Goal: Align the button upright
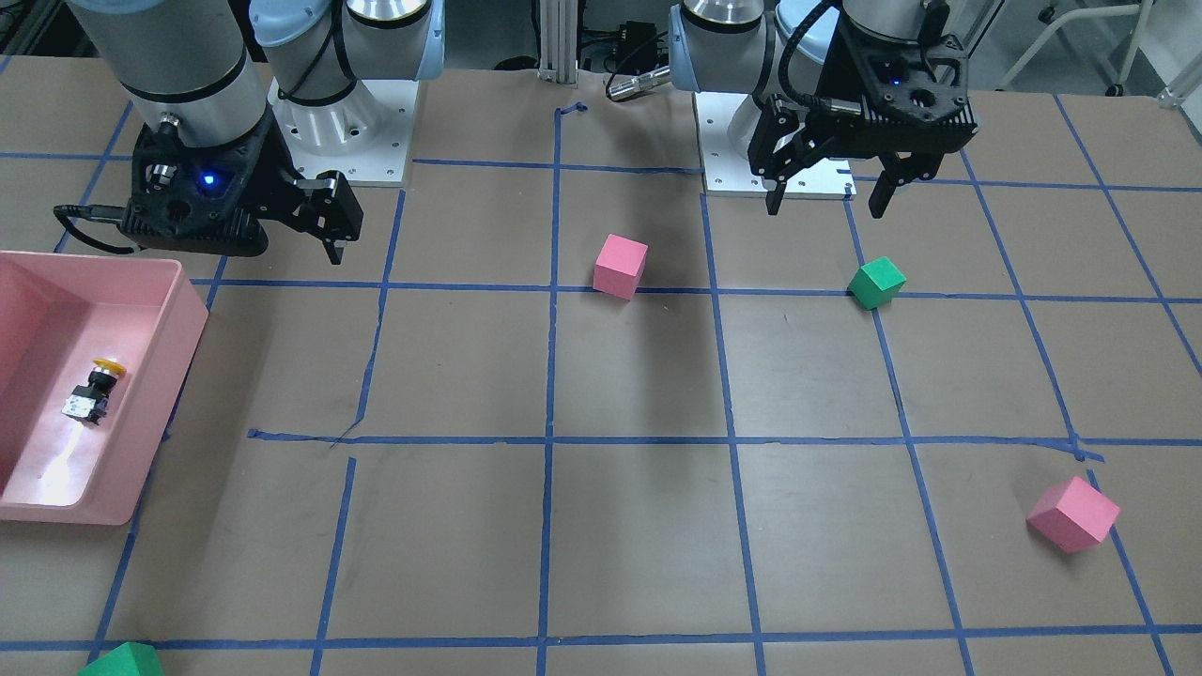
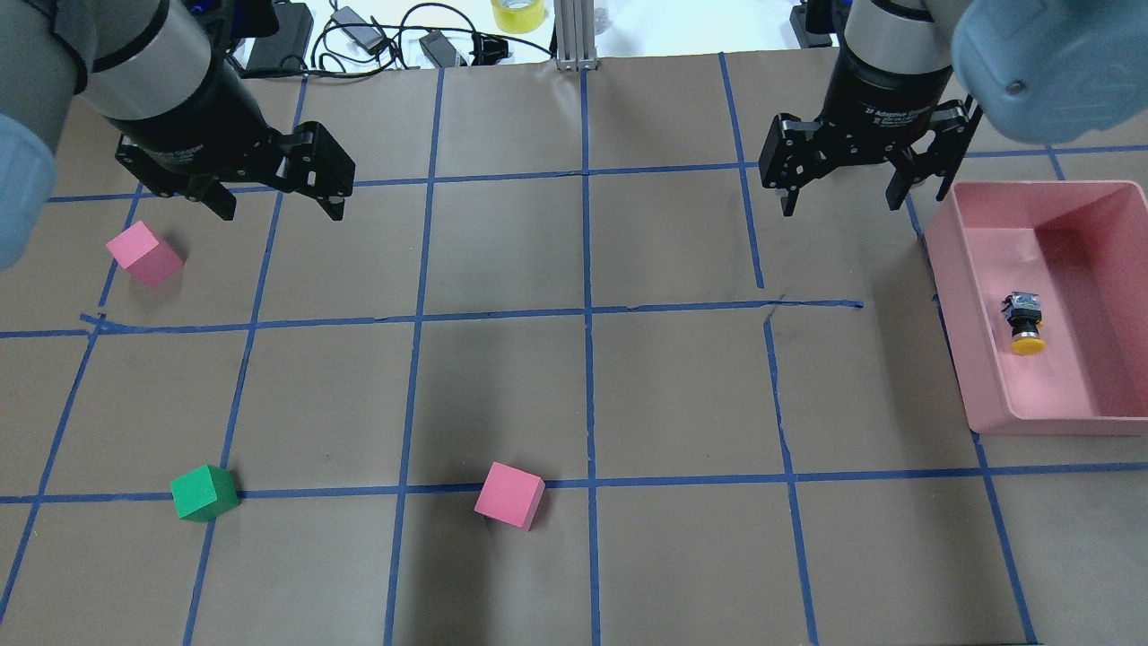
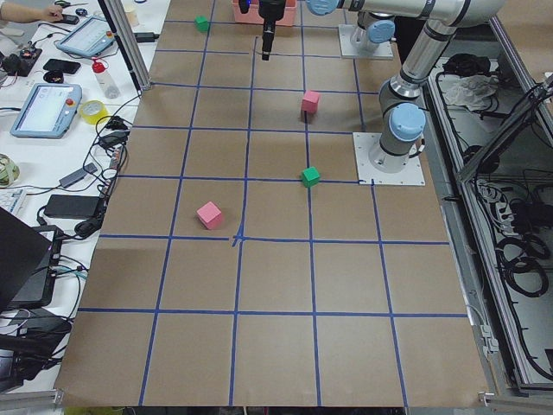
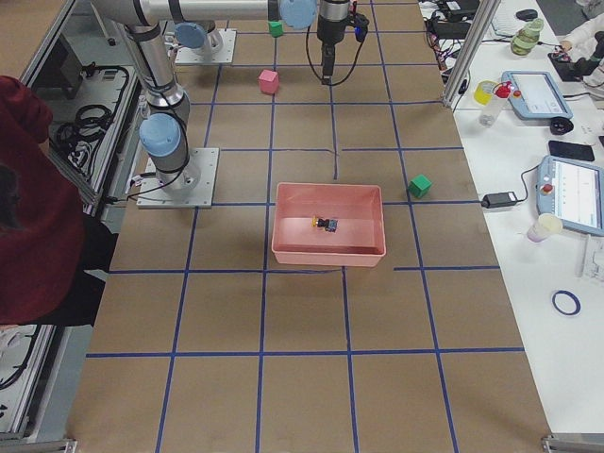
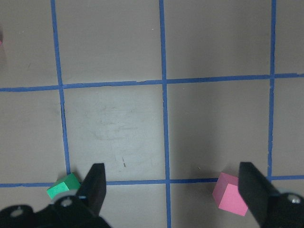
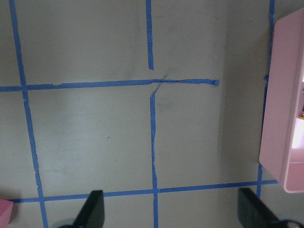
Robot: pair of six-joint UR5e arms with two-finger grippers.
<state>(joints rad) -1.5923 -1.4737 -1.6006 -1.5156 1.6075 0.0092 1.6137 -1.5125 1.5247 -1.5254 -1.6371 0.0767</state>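
The button point(image 2: 1024, 321) lies on its side on the floor of a pink bin point(image 2: 951, 296) at the table's right, its yellow cap pointing toward the robot. It also shows in the front view point(image 1: 94, 387) and, small, in the right side view point(image 4: 326, 224). My right gripper point(image 2: 843, 206) is open and empty, held above the table to the left of the bin's far corner. Its wrist view shows only part of the bin and a sliver of the button's yellow cap. My left gripper point(image 2: 280, 208) is open and empty over the far left of the table.
A pink cube point(image 2: 143, 254) lies close to the left gripper. A green cube point(image 2: 204, 493) and another pink cube point(image 2: 509, 495) lie near the robot's side. A further green cube point(image 1: 122, 660) lies at the far edge beyond the bin. Blue tape lines grid the table.
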